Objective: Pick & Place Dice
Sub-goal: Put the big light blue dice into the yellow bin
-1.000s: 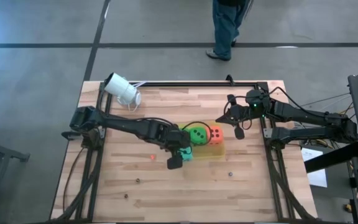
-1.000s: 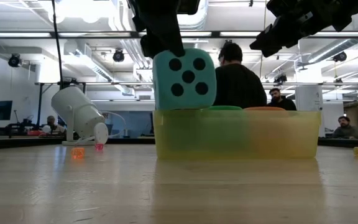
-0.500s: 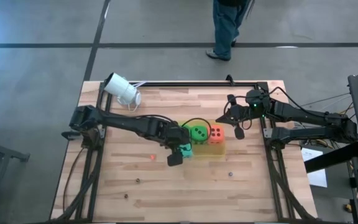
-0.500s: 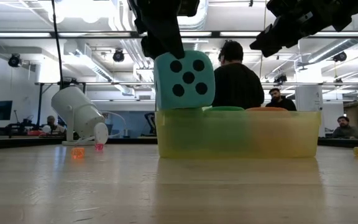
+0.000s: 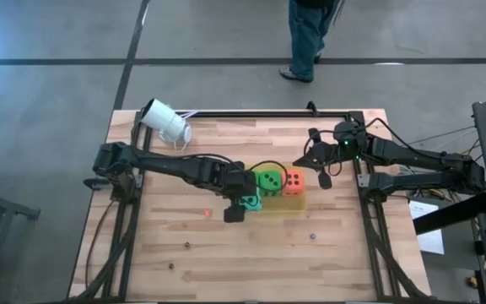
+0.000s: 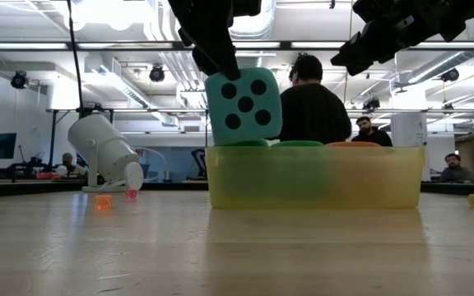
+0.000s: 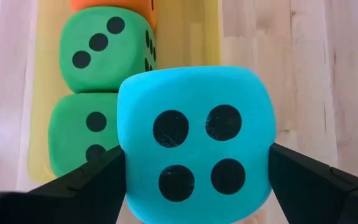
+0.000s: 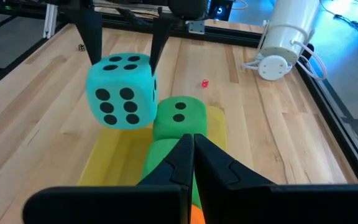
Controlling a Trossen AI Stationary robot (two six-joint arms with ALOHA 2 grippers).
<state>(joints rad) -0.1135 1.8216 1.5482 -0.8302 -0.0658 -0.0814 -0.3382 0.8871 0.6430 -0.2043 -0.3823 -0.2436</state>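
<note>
Teal die (image 6: 243, 105) nudged over yellow tray (image 6: 385, 185) — left jaws gripping; right jaws closed.

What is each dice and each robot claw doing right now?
Teal die: held in the air over the bin's end.
Two green dice: resting in the yellow bin.
Orange-red die: in the bin.
Left gripper: shut on the teal die.
Right gripper: shut, empty, beside the bin.

A grey concrete floor (image 5: 49, 93) crossed by dark lines is surrounding the pale wooden surface (image 5: 251, 253). A person in jeans (image 5: 309, 38) is standing beyond its far edge. Ceiling strip lights (image 6: 122, 12) are glowing over a workshop where a standing person (image 6: 311, 107) is facing away.
</note>
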